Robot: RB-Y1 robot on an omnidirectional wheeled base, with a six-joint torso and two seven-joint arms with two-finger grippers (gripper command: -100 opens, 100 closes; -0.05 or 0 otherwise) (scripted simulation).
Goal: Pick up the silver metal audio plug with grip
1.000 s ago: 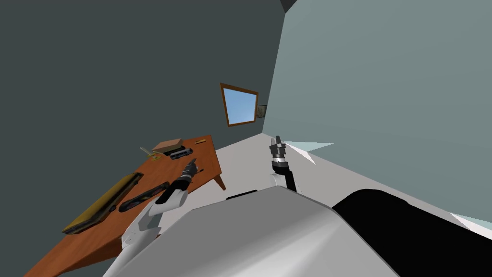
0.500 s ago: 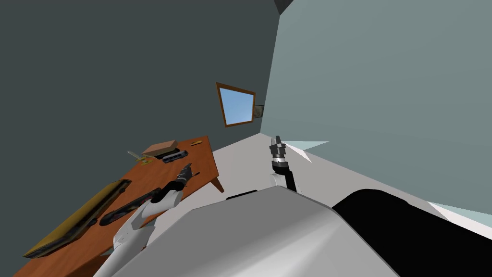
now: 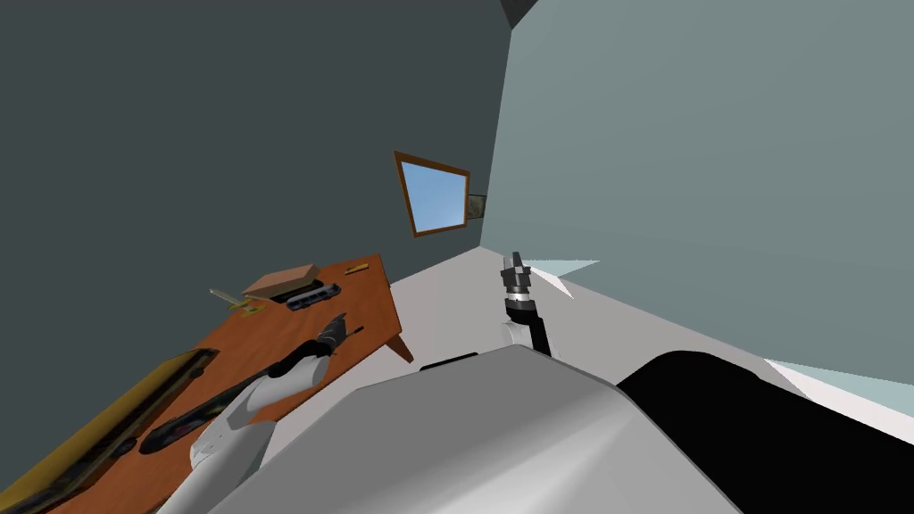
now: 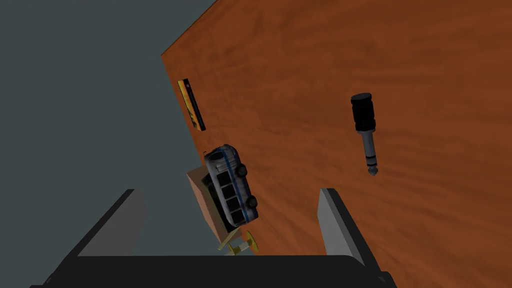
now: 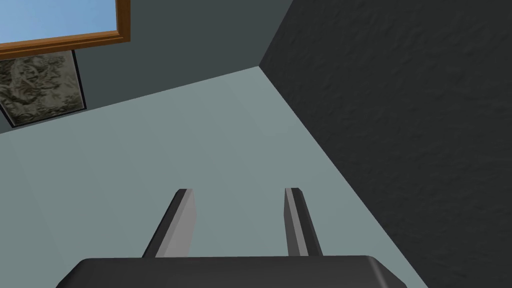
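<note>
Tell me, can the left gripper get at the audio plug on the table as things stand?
Probably yes. The left gripper is open over the table, and the audio plug lies alone on bare wood, apart from the toy bus. It sits outside the gripper's gap, so a sideways shift seems needed.

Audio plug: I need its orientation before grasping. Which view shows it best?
The left wrist view: the audio plug lies flat on the brown table, black grip and silver tip distinct, beyond the open left gripper. The head view shows it as a tiny dark sliver beside that gripper. The right wrist view faces elsewhere.
</note>
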